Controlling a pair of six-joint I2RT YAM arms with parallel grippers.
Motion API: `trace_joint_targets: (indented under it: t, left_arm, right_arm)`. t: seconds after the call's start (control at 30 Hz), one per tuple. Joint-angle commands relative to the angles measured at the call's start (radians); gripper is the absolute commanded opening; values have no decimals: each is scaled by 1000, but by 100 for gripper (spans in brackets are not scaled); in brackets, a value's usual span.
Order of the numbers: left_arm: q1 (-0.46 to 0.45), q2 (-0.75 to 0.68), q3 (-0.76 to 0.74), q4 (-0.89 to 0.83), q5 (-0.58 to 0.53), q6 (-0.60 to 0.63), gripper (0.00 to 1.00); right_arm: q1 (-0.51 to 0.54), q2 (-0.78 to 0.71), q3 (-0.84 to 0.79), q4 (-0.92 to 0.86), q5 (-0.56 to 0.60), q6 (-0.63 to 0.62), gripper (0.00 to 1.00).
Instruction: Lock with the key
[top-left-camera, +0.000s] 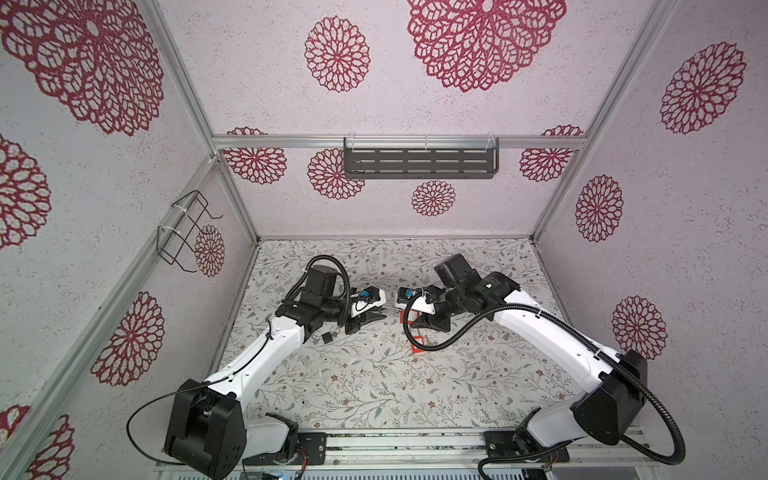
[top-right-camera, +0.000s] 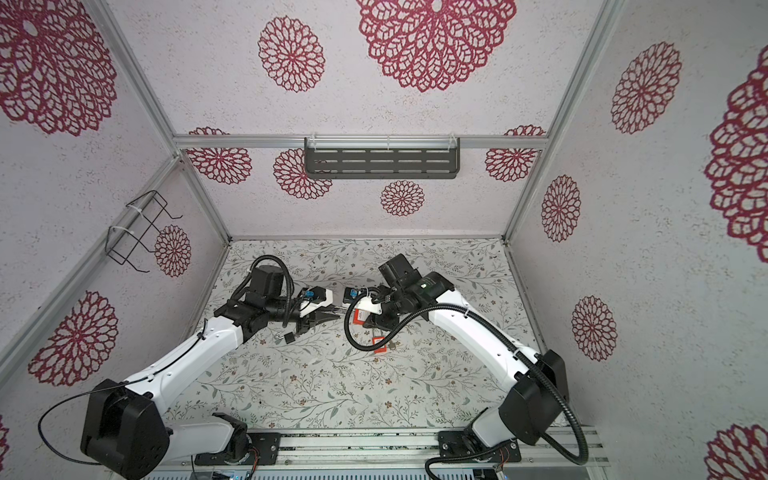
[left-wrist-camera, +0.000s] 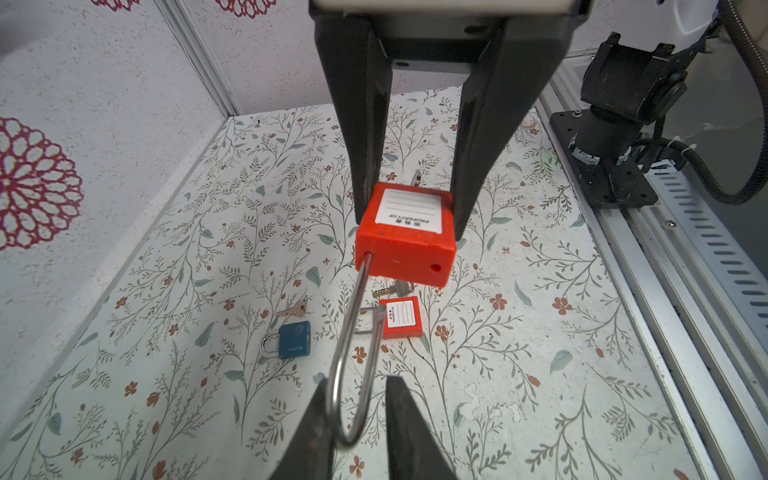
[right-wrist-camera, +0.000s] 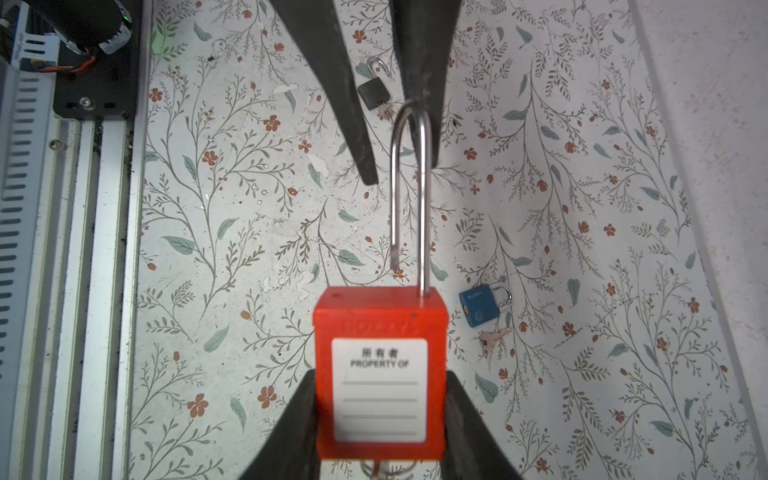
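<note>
Right jaws pinch red padlock (right-wrist-camera: 380, 322) body; left jaws loosely straddle its shackle (right-wrist-camera: 424, 208).

A wire ring (right-wrist-camera: 386, 469) under the red padlock (right-wrist-camera: 380, 324) is cut off by the right wrist view's lower edge, so whatever hangs from it is out of sight. In the left wrist view, only a sliver of metal (left-wrist-camera: 417, 178) shows behind the padlock's body. In both top views the right gripper (top-left-camera: 411, 323) and its cable (top-left-camera: 436, 348) hide most of the lock. The fingers (left-wrist-camera: 409, 436) of the left gripper (left-wrist-camera: 357, 380) do not pinch the shackle (left-wrist-camera: 351, 324). The blue padlock (left-wrist-camera: 294, 340) bears lettering too small to read.
</note>
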Motion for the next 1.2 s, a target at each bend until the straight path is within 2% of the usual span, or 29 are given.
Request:
trace_joint_targets:
  t: [0.0,0.17,0.4,0.63,0.7,0.8,0.9,1.0,1.17]
  left_arm:
    - [-6,6,32,-19,26,1,21]
    - [-12,7,42,-22,37,-6,20]
    - [-17,19,54,-43,47,-5,13]
    - [-21,33,78,-76,66,-7,0]
    - [-21,37,89,-92,74,-13,0]
    - [-22,34,91,-92,76,-40,0]
    - [-23,20,81,-72,76,-73,0]
    - [-21,2,68,-38,76,-114,0]
    - [-21,-22,30,57,91,-200,0]
  right_arm:
    - [4,-39,0,34,-6,-23,16]
    - [8,-34,0,33,2,-23,16]
    - [9,-37,-1,39,11,-28,16]
    - [12,-46,-13,57,43,-29,19]
    - [14,-53,-18,70,62,-26,25]
    - [16,-73,-25,101,93,-10,49]
    - [17,-113,-47,140,122,0,60]
    - [17,-163,-82,176,147,-1,69]
    - [17,-219,-108,162,167,1,72]
